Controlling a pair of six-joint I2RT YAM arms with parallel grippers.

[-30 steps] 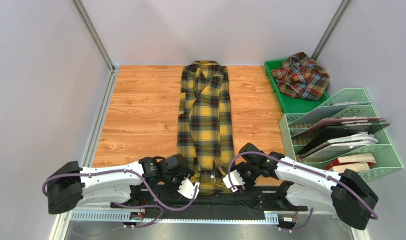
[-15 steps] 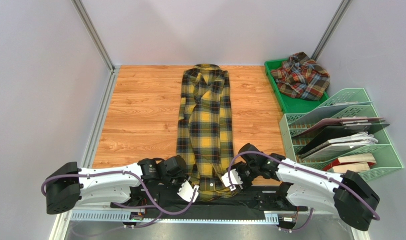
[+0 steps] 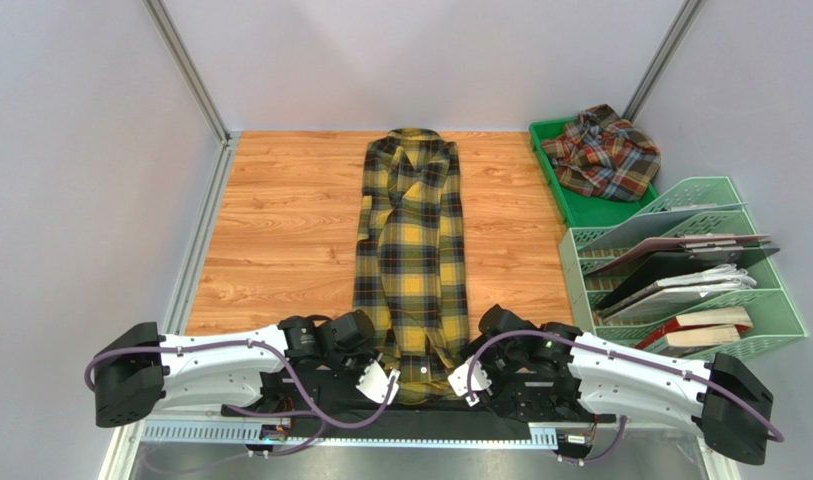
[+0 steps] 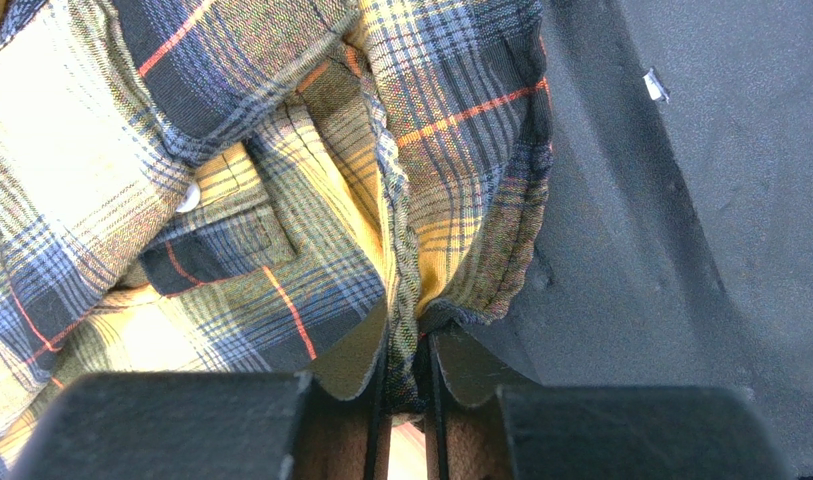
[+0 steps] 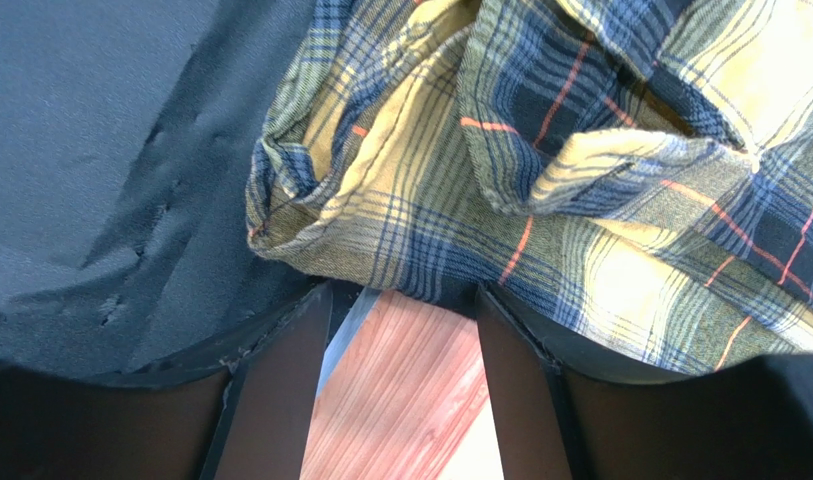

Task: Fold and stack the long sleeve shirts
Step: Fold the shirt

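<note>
The yellow and black check long sleeve shirt lies folded into a long narrow strip down the middle of the wooden table, collar at the far end. Its hem hangs onto the black mat at the near edge. My left gripper is shut on a fold of that hem at its left corner. At the hem's right corner my right gripper stands open; the cloth edge lies just beyond its fingertips and bare wood shows between them. The rust-red check shirt sits crumpled in the green tray.
A green file rack holding folders and books stands at the right edge, near the right arm. A black mat runs along the near edge. Grey walls and metal posts enclose the table's left, back and right.
My left gripper has shut on the hem. The shirt's near end has slid a little toward the near edge. The right arm has dropped back toward the near edge, jaws still open.
</note>
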